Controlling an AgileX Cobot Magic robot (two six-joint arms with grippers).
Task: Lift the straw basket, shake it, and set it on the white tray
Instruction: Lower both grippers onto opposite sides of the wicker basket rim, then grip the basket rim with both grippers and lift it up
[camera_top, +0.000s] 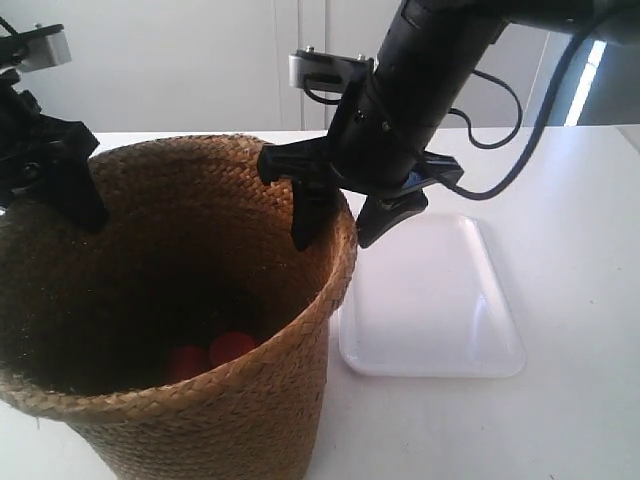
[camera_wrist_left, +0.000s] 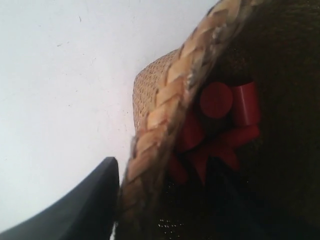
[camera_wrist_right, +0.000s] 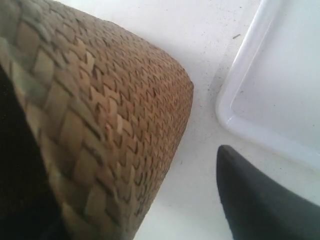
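So the basket (camera_top: 200, 300) is parked on the table (camera_top: 560, 200), with the tray (camera_top: 430, 300) just beside it at its 3 o'clock. It's not on the tray. A few red bits (camera_wrist_left: 220, 115) lie in the bottom. The right gripper (camera_top: 334, 242) straddles the rim at about 2 o'clock, one finger in and one out. It's spread loose, with a gap to the wall. The left gripper (camera_top: 55, 200) is on the rim around 10 o'clock, and honestly I can't tell if it's pinching.

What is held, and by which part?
Nothing surely: the right end effector straddles the straw basket's rim open; the left end effector's grip there cannot be told.
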